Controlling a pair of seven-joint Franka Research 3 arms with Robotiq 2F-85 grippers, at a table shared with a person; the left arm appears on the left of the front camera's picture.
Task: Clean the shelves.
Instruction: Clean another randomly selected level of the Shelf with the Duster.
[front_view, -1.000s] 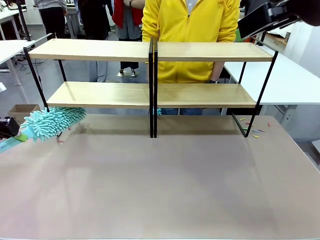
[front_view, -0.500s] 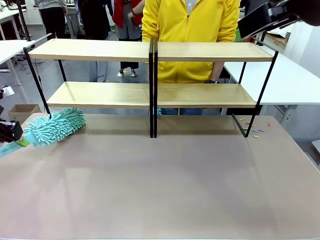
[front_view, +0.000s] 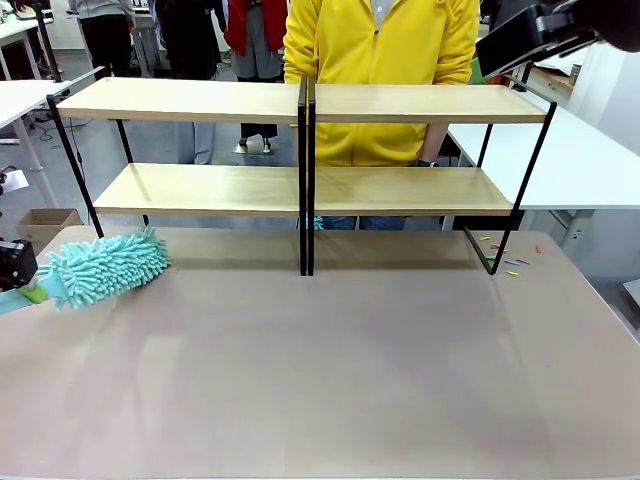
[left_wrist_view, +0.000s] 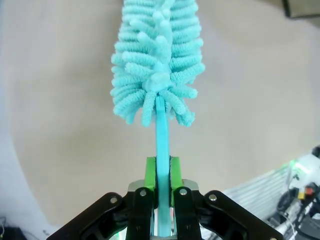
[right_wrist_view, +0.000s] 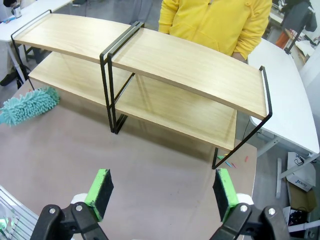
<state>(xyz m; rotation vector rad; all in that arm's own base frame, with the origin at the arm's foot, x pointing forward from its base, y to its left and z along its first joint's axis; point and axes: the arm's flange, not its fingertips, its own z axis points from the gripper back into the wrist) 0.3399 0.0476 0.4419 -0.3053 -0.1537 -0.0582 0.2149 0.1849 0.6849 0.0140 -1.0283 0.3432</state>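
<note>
Left gripper clamped on a teal duster's handle at the table's left edge, duster head low beside the shelves' left foot, right gripper wide open – raised, shelves beyond it.

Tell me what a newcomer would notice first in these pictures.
The fluffy turquoise duster at the table's left edge, its handle clamped in the left end effector. Behind it, the shelves span nearly the whole table, with a person in a bright yellow jacket standing just beyond them.
</note>
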